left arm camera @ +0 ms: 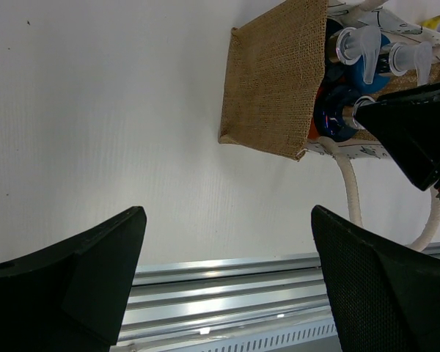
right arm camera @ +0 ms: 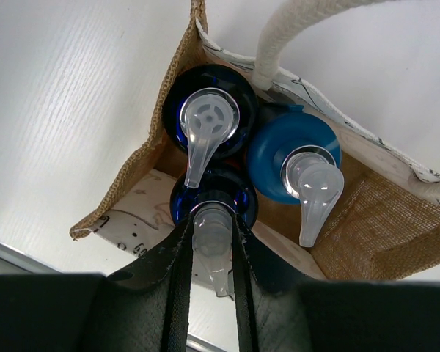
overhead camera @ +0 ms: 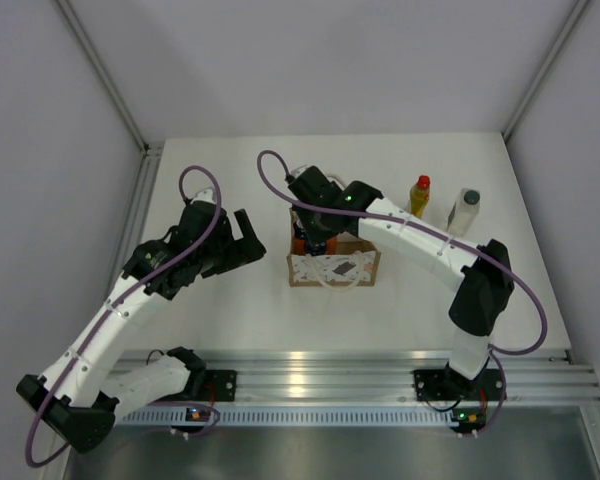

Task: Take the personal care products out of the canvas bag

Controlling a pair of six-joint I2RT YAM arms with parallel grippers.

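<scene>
Burlap walls of the canvas bag (overhead camera: 333, 268) sit mid-frame in the top view on the white surface (overhead camera: 230, 310). The right pincer (overhead camera: 315, 242) dips into it, while the yellow bottle (overhead camera: 419, 196) and whitish bottle (overhead camera: 465, 210) stand at upper right.

Left wrist view: the left pincer (left arm camera: 227, 271) gapes wide over open surface, bag at upper right.

Right wrist view: three blue-capped bottles (right arm camera: 290, 154) crowd the bag's upper-left end. The right pincer is clamped on the lowest bottle's (right arm camera: 213, 198) clear pump head.

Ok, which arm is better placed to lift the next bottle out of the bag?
Right. The right gripper is shut on the pump of a blue-capped bottle inside the canvas bag, ready to lift. The left gripper hangs open beside the bag, holding nothing.
</scene>
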